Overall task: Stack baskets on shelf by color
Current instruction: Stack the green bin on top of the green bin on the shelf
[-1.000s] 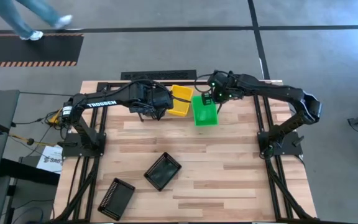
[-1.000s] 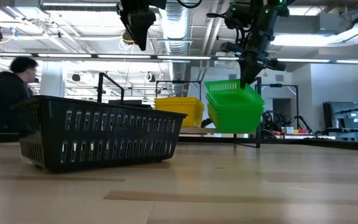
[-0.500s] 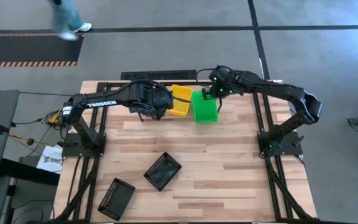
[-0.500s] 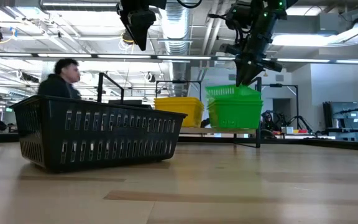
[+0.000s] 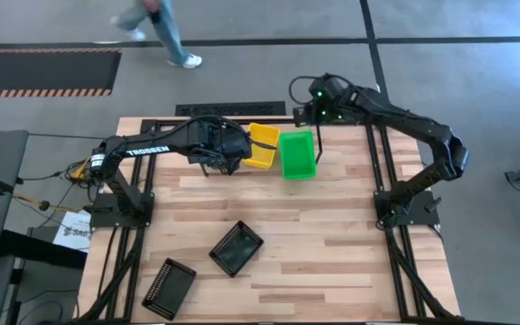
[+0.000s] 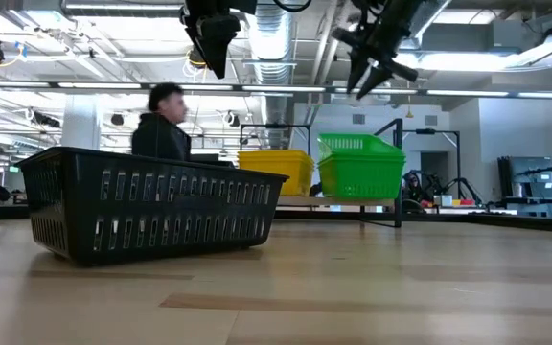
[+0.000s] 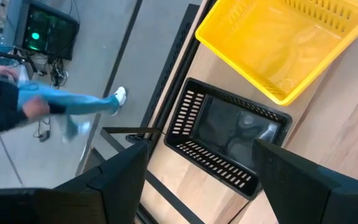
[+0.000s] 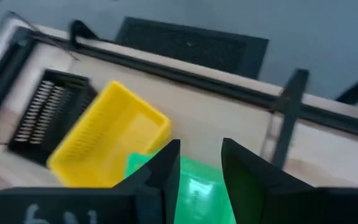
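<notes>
A green basket sits nested in another green one on the shelf at the table's far middle. A yellow basket stands beside it. A black basket is on the shelf's left part. My right gripper hangs open above and beyond the green baskets, holding nothing. My left gripper hovers open over the black basket on the shelf. Two more black baskets lie on the near table.
The large black frame runs along the table's sides and far edge. A black mat lies on the floor beyond the table. A person walks past beyond the far edge. Bare wood stretches across the near right.
My right gripper has opened and let go of the green basket, then risen and drawn back toward the far edge. The basket, tilted and lifted a second ago, has settled level into the green one below it. A person has walked rightward behind the table.
</notes>
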Motion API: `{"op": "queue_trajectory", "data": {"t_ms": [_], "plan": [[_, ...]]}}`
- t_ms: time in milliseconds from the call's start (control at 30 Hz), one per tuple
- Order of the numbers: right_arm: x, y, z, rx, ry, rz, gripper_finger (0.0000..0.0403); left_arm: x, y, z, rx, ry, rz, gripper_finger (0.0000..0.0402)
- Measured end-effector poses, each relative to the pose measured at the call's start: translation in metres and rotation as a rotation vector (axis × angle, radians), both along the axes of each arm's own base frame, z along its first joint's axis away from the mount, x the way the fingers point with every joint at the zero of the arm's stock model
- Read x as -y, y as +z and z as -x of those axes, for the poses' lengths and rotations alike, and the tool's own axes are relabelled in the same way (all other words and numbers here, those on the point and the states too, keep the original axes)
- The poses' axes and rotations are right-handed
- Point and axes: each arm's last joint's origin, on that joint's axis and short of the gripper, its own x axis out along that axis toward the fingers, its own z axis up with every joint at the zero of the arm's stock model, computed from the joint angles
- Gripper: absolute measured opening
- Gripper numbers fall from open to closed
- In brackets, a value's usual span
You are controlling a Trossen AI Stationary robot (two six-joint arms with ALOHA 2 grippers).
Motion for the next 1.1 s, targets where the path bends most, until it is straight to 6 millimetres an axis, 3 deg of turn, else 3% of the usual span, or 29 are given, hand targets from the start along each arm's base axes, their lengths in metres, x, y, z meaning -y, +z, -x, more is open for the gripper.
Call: {"op": "queue_trajectory", "data": {"t_ms": [133, 267, 433, 667, 867, 1100], "plan": [[-0.013, 0.005, -0.008, 0.017, 0.078, -0.011, 0.0125, 0.0, 0.0, 0.0, 0.0, 0.0, 0.0, 0.0277], [-0.022, -0.006, -0.017, -0.049, 0.127, -0.036, 0.0115, 0.0, 0.0, 0.0, 0.001, 0.001, 0.0, 0.0277], [-0.014, -0.03, -0.031, -0.144, 0.136, -0.079, 0.0089, 0.0, 0.0, 0.0, 0.0, 0.001, -0.001, 0.0277], [-0.004, -0.054, -0.047, -0.214, 0.178, -0.078, 0.0009, 0.0, 0.0, 0.0, 0.0, 0.001, -0.001, 0.0277], [0.001, -0.06, -0.047, -0.236, 0.168, -0.087, 0.0024, 0.0, 0.0, 0.0, 0.0, 0.002, -0.001, 0.0277], [0.006, -0.056, -0.042, -0.23, 0.156, -0.081, 0.0005, 0.0, 0.0, 0.0, 0.003, 0.004, 0.001, 0.0277]]}}
